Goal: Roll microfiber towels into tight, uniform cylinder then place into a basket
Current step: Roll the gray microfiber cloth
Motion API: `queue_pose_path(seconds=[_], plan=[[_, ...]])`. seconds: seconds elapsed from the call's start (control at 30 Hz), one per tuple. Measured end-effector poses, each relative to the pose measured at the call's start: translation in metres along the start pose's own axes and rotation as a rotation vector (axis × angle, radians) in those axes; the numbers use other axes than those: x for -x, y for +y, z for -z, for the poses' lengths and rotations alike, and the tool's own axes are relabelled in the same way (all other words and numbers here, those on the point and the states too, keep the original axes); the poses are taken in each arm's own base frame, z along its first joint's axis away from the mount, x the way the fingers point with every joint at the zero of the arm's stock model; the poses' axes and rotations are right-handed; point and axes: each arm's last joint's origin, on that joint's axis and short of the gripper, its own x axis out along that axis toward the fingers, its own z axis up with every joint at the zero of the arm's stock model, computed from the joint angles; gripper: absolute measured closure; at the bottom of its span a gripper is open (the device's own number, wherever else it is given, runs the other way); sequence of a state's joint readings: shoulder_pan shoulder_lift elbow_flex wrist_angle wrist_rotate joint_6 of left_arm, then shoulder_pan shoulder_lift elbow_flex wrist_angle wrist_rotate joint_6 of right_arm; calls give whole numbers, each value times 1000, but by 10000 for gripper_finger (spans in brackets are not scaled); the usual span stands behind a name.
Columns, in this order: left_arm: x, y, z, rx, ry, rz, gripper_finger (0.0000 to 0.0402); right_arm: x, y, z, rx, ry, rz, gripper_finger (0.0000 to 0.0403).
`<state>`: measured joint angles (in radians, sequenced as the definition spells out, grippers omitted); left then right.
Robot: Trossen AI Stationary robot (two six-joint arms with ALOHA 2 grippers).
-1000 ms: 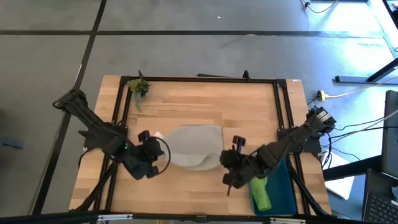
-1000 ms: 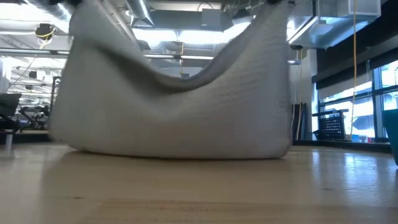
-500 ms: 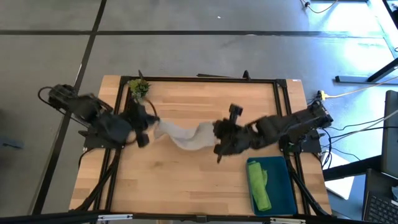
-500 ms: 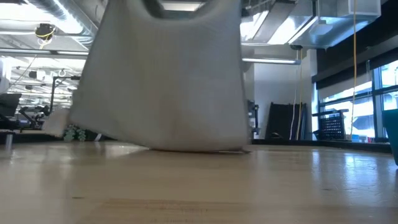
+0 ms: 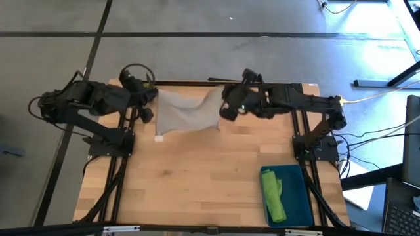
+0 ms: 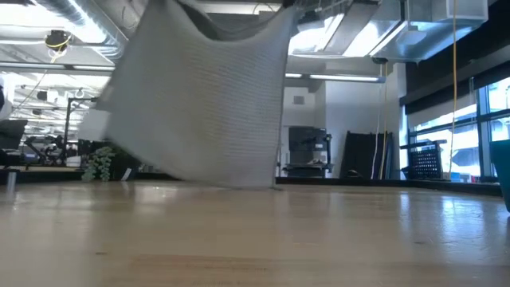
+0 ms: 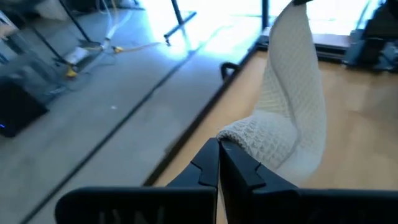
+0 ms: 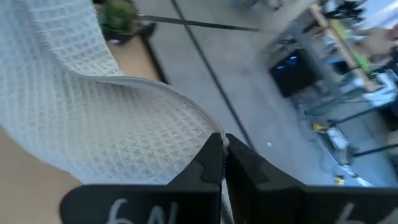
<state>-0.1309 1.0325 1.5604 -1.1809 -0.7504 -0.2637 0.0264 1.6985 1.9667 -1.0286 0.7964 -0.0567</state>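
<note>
Both arms reach toward the tabletop's far edge, tools facing each other w/ a gap between. Left tool [image 5: 147, 99] at far-left, fingers [image 7: 208, 167] pinched together on the grey towel [image 5: 187, 113] corner. Right tool [image 5: 226, 105] near far-centre, arm stretched across from its right-side base, fingers [image 8: 214, 163] pressed closed on the other corner.
</note>
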Motion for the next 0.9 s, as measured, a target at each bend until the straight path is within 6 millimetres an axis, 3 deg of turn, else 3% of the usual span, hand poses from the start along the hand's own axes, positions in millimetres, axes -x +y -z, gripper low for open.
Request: queue_pose_path(seconds=[0.17, 0.3, 0.47, 0.67, 0.9], plan=[[-9, 2, -9, -48, -22, 67, 401, -4, -18, -6, -59, -52, 45, 393], [-15, -6, -1, -68, 65, 188, 401, 8, -5, -2, -35, -37, -83, 393], [-36, -30, 30, -75, 227, 260, 401, 19, 38, 22, -16, 78, -228, 393], [-64, -72, 87, -53, 395, 356, 401, 30, 106, 69, 4, 215, -327, 393], [-71, -114, 145, 83, 497, 491, 401, 53, 162, 121, -91, 310, -408, 393]])
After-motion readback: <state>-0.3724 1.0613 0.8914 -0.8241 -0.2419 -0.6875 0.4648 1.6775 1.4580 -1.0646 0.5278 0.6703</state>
